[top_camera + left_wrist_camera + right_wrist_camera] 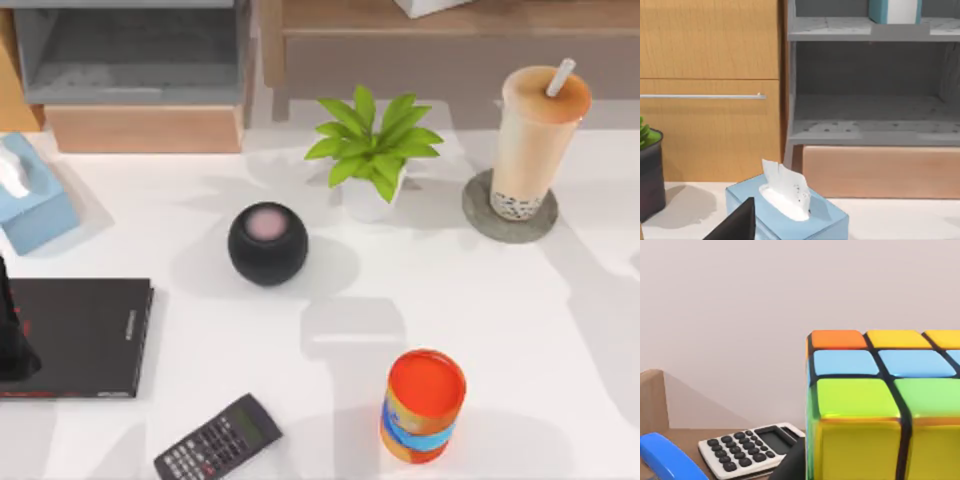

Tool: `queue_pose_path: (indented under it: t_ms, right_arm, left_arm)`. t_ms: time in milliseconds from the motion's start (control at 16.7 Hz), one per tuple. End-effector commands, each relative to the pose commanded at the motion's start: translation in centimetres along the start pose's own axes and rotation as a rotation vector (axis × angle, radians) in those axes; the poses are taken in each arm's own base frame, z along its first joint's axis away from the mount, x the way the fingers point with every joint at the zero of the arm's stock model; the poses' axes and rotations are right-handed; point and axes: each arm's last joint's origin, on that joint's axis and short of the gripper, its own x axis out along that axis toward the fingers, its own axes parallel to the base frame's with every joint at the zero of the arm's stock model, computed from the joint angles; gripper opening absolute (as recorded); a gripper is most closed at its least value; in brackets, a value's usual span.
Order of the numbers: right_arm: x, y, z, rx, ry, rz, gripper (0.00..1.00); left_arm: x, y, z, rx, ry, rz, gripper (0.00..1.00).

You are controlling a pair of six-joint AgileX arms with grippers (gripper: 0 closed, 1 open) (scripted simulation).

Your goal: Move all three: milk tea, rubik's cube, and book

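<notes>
**Milk tea on its coaster, cube close before the right wrist camera**

The milk tea (538, 135) stands upright on a round grey coaster (478, 212) at the back right of the white worktop (520, 320), to the right of the potted green plant (372, 150), which serves as landmark here. The rubik's cube (885, 405) sits very close in the right wrist view, with a white calculator (747, 449) and a blue stapler (665, 457) on a brown surface beyond it. The book (894, 11), teal with white page edges, stands on the upper level of a grey shelf (870, 130) in the left wrist view.

Left and forward of the plant rests a round black speaker (267, 243). Forward and slightly right of the plant stands an orange-and-blue can (423, 405). Forward-left of it lies a dark calculator (218, 440), and farther left a flat black book (75, 335). A blue tissue box (32, 195) sits far left of the plant.

The left claw (12, 345) hangs over the black book's left end; whether it is open I cannot tell. Nor can I tell how the right claw stands
</notes>
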Motion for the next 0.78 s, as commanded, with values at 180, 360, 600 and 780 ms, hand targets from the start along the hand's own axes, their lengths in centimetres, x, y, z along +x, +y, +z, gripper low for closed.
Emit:
queue_pose_path:
  t_ms: [180,360,600,780]
  right_arm:
    - [3.6,-1.1,-2.0,-0.017,0.064,-0.024,0.0]
    - [6.0,-3.6,-4.7,-0.03,0.163,-0.08,0.0]
    - [6.2,-3.9,-5.1,-0.031,0.176,-0.087,0.0]
    - [6.2,-3.9,-5.1,-0.031,0.176,-0.087,0.15]
  left_arm:
    - [0.0,0.0,0.0,0.0,0.0,0.0,1.0]
    - [0.0,0.0,0.0,0.0,0.0,0.0,1.0]
    - [0.0,0.0,0.0,0.0,0.0,0.0,1.0]
    - [0.0,0.0,0.0,0.0,0.0,0.0,1.0]
